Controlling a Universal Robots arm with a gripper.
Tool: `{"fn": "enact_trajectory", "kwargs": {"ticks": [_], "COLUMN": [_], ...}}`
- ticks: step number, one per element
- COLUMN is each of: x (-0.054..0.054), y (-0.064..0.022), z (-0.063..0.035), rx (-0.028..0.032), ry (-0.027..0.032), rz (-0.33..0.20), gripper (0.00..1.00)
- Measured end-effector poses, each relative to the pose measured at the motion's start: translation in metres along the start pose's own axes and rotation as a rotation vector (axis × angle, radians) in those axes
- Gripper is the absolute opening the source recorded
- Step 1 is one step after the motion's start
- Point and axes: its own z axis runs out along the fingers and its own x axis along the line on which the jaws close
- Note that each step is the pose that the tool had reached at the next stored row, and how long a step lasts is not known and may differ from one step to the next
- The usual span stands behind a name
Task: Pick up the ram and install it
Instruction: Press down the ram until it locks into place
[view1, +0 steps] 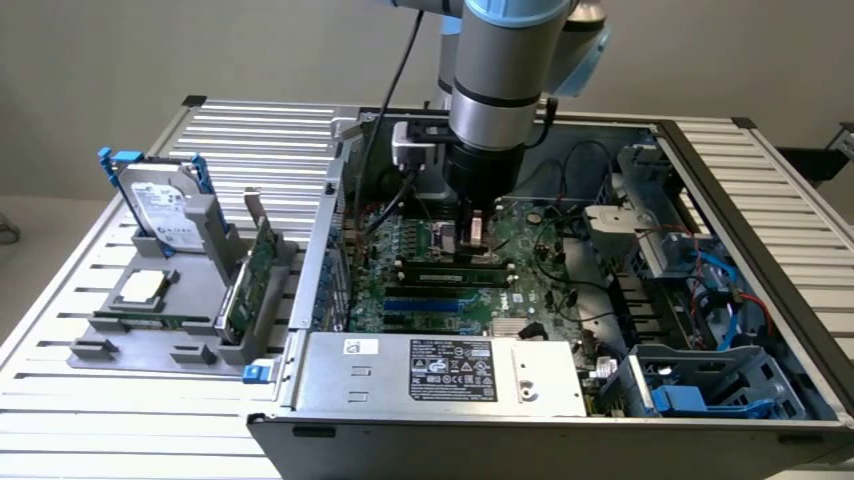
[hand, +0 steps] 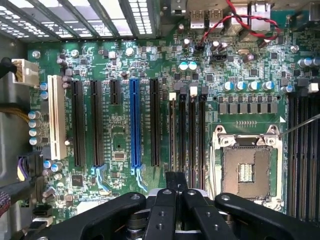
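The ram (view1: 451, 263), a long thin green stick with black chips, stands on edge in a memory slot of the motherboard (view1: 534, 290) inside the open computer case. My gripper (view1: 474, 240) hangs straight down over it, shut, with its fingertips at the stick's top edge. I cannot tell whether they clamp it or only touch it. In the wrist view the black fingers (hand: 165, 210) meet at the gripper (hand: 176, 181), just over the end of the row of memory slots (hand: 187, 135), beside the empty processor socket (hand: 246, 167).
A grey fixture (view1: 100, 352) on the slatted table at the exterior view's left holds a hard drive (view1: 167, 212), a silver processor chip (view1: 142, 290), a green expansion card (view1: 254, 275) and a thin green strip (view1: 154, 320). Case walls, a power supply (view1: 441, 368), drive cages (view1: 701, 385) and cables surround the board.
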Motion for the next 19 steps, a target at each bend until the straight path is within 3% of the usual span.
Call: {"fn": "enact_trajectory", "kwargs": {"ticks": [19], "x": [0.0], "y": [0.0], "z": [0.0005], "rx": [-0.0054], "ry": [-0.0094], "rz": [0.301], "gripper": [0.11]}}
